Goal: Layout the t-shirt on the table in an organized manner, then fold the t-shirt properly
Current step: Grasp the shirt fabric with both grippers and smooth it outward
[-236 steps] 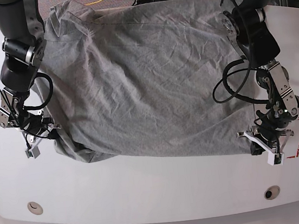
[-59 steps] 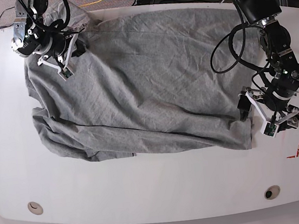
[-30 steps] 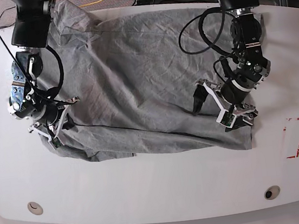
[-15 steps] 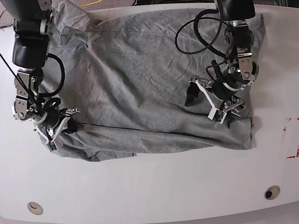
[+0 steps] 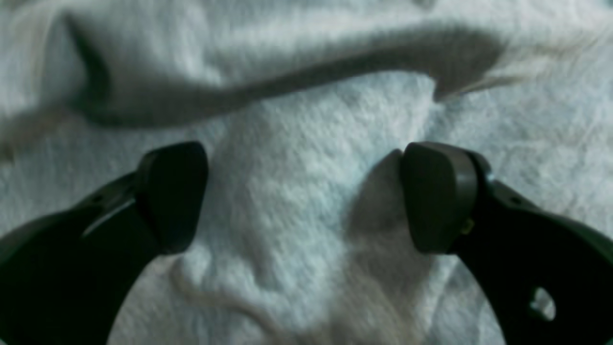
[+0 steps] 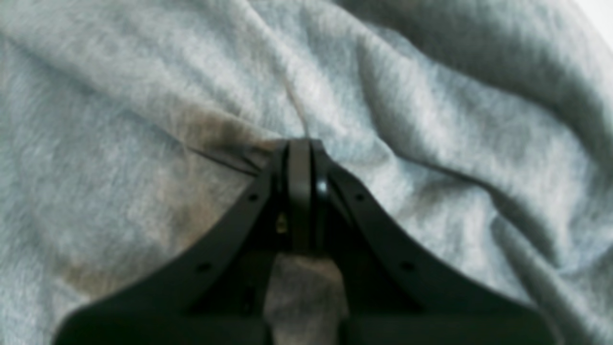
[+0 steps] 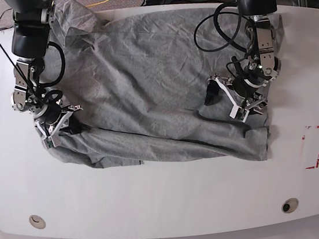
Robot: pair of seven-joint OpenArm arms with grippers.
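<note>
Right gripper (image 6: pixel 299 158) pinches the t-shirt (image 7: pixel 143 80), left gripper (image 5: pixel 304 196) gapes over cloth: clamp first, then tug both sides evenly.

left gripper (image 7: pixel 230 100): was shut on the cloth at the near right corner by the red outline mark (image 7: pixel 314 147); now over the t-shirt (image 7: pixel 155 85), further left and farther
right gripper (image 7: pixel 55 125): swung to the far left corner, now back near the left edge
t-shirt near hem: now folded up, the near right corner narrower
</note>
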